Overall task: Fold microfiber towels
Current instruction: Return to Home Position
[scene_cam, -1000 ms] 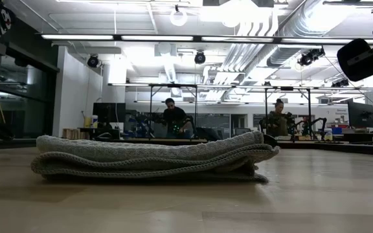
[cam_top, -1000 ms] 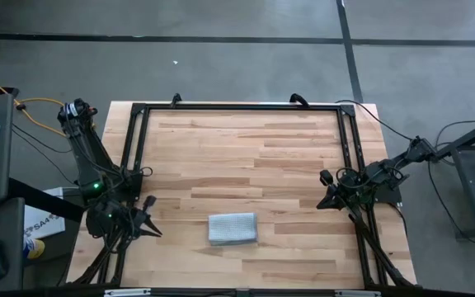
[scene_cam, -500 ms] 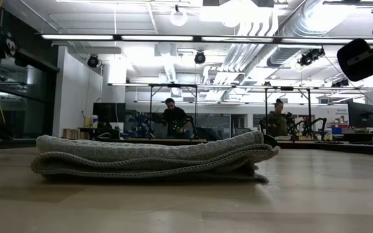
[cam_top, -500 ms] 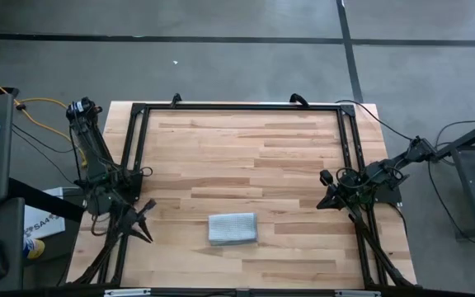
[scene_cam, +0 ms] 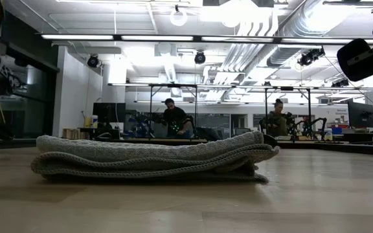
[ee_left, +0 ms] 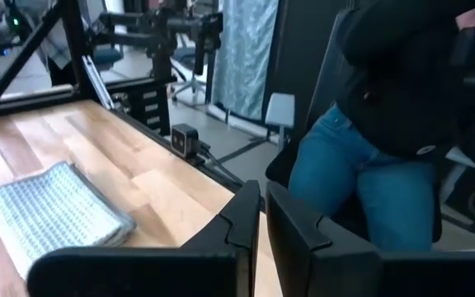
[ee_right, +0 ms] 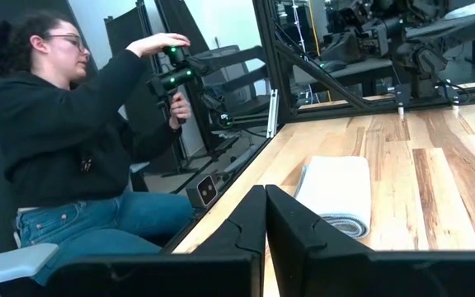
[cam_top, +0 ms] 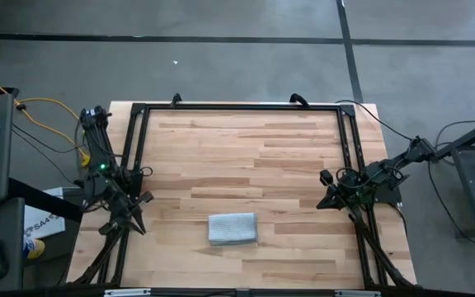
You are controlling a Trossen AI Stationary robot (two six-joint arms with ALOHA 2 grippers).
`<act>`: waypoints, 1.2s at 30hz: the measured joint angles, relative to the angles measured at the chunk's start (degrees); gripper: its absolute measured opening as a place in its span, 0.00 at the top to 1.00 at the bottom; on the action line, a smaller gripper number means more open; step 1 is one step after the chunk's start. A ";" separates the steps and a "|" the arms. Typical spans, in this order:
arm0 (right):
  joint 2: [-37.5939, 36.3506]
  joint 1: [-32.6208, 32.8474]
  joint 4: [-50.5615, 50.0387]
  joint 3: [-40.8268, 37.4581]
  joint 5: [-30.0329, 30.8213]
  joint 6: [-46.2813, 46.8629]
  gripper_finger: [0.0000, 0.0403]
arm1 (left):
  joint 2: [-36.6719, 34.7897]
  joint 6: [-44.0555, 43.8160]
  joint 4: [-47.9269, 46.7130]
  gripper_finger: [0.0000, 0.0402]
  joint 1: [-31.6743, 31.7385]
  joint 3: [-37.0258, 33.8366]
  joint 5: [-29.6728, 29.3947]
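The pale grey-blue microfiber towel [cam_top: 232,228] lies folded into a small stack of layers [scene_cam: 151,158], flat on the wooden table near the middle of its near edge. My left gripper [cam_top: 136,224] stands shut at the table's left edge, left of the towel [ee_left: 52,210] and apart from it; its fingers [ee_left: 262,194] point level. My right gripper [cam_top: 326,198] waits shut at the right edge, with the towel [ee_right: 336,194] well ahead of its fingers [ee_right: 265,198]. Neither gripper holds anything.
A black frame rail [cam_top: 237,107] runs around the tabletop. A small camera [ee_left: 185,139] sits at the near edge. A person in a dark top and jeans [ee_right: 81,148] sits just beyond that edge. Bare wood [cam_top: 246,157] stretches from the towel to the far rail.
My left arm has folded back on itself: its gripper has drawn away from the towel toward the table's left edge, still shut. The towel has not moved.
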 joint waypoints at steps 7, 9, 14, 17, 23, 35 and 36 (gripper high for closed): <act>0.00 0.00 0.01 0.00 0.00 -0.02 0.99 | -7.31 1.71 0.57 0.94 0.00 -4.09 2.96; 0.00 0.00 0.02 0.00 0.00 -0.02 0.99 | -7.35 1.72 1.65 0.94 -0.02 -4.65 3.20; 0.00 0.02 0.12 0.00 0.01 -0.02 0.99 | -7.31 3.12 1.42 0.94 -0.02 -4.73 6.89; 0.02 0.02 0.24 0.00 0.04 -0.02 0.99 | -7.28 3.93 1.56 0.94 -0.02 -5.15 9.20; 0.02 0.02 0.28 0.00 0.04 -0.02 0.99 | -7.23 6.24 1.01 0.94 -0.01 -5.19 13.38; 0.02 0.01 0.37 0.00 0.02 -0.02 0.99 | -6.61 6.15 0.61 0.94 -0.02 -5.57 20.32; 0.02 0.01 0.37 0.00 0.02 -0.02 0.99 | -6.59 6.13 0.61 0.94 -0.02 -5.57 20.34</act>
